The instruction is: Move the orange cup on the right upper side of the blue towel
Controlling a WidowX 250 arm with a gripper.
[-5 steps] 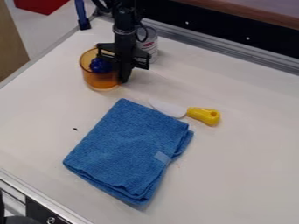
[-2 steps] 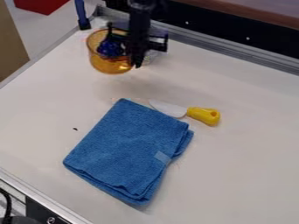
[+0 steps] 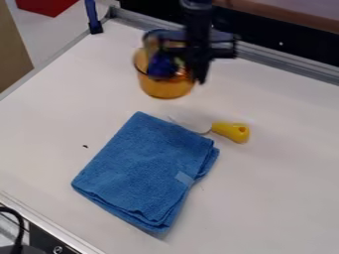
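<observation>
Hand, yours, clamped on orange cup at its right rim, upper middle of frame, beyond blue towel. Grasp looks done; placing not. Left for you: bring cup to towel's upper right, lower, release.

Orange cup: see-through, glossy, smooth-walled, apparently plastic. Blue towel: soft cloth, matt, with a rough, napped face; small smooth tag at one side. Yellow handle: plastic by its look, smooth, lightly glossy. Tabletop: smooth, low sheen. Edge rail: metal, dull grey finish, grooved lengthwise.
</observation>
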